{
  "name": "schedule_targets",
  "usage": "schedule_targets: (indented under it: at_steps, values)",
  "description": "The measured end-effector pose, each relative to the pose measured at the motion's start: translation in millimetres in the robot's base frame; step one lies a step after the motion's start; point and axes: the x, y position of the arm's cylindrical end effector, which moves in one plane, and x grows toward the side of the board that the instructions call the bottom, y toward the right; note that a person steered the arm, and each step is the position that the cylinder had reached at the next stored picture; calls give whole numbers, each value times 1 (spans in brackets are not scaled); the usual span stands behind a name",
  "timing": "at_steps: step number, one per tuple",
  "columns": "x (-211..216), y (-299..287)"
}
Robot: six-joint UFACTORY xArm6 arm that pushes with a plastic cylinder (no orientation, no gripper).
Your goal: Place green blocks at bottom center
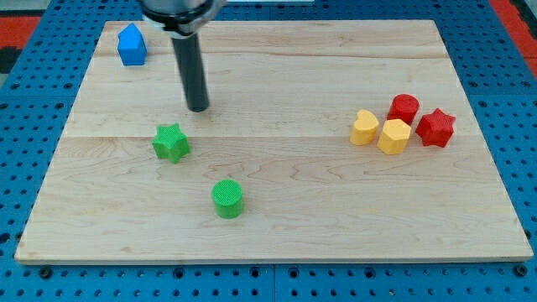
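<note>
A green star block (170, 142) lies left of the board's centre. A green cylinder block (227, 199) lies below and to the right of it, toward the view's bottom. My tip (198, 108) stands on the board just above and to the right of the green star, a short gap away from it. The rod rises to the view's top.
A blue house-shaped block (132, 44) sits at the top left corner. At the right stand a yellow heart-like block (364, 127), a yellow hexagon block (394, 136), a red cylinder-like block (404, 108) and a red star block (435, 127). The wooden board (277, 243) lies on a blue perforated table.
</note>
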Motion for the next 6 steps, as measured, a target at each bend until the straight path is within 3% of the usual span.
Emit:
schedule_targets:
  at_steps: [2, 3, 4, 5, 6]
  values:
    - [53, -15]
    - [42, -48]
    - [69, -44]
    - [83, 18]
    - [93, 43]
